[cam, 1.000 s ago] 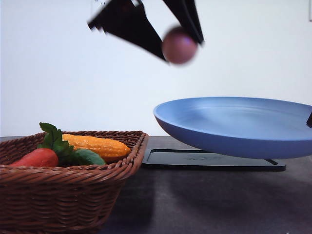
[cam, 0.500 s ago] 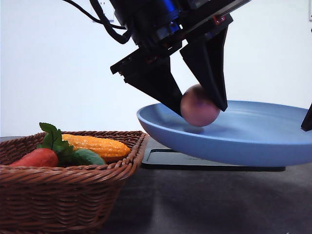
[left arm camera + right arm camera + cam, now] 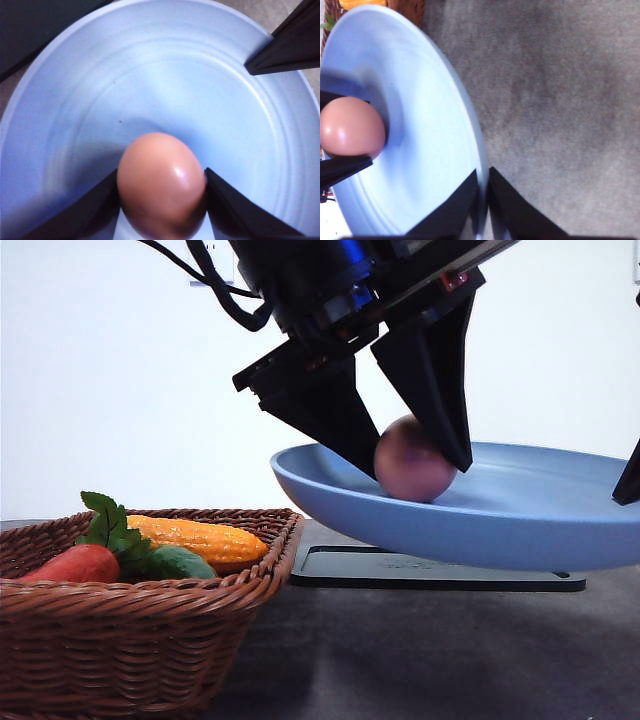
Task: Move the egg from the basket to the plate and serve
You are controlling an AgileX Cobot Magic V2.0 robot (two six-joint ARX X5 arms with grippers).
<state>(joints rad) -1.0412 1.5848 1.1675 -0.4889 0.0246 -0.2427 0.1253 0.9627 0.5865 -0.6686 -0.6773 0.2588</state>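
The pinkish-brown egg (image 3: 413, 462) sits low inside the blue plate (image 3: 520, 530), seemingly resting on its inner surface. My left gripper (image 3: 415, 468) reaches down from above, shut on the egg, with a black finger pressed to each side. In the left wrist view the egg (image 3: 161, 185) lies between the fingers over the plate (image 3: 200, 75). My right gripper (image 3: 483, 175) is shut on the plate (image 3: 430, 150) at its rim and holds it above the table; the egg (image 3: 351, 127) shows on the plate's far part. The wicker basket (image 3: 150, 640) stands at the front left.
The basket holds a red carrot-like vegetable (image 3: 80, 562) with green leaves, a yellow corn cob (image 3: 200, 538) and a green vegetable (image 3: 180, 562). A flat black tray (image 3: 430, 570) lies on the grey table under the raised plate.
My left gripper has come down with the egg from high above into the plate. The plate has shifted slightly left.
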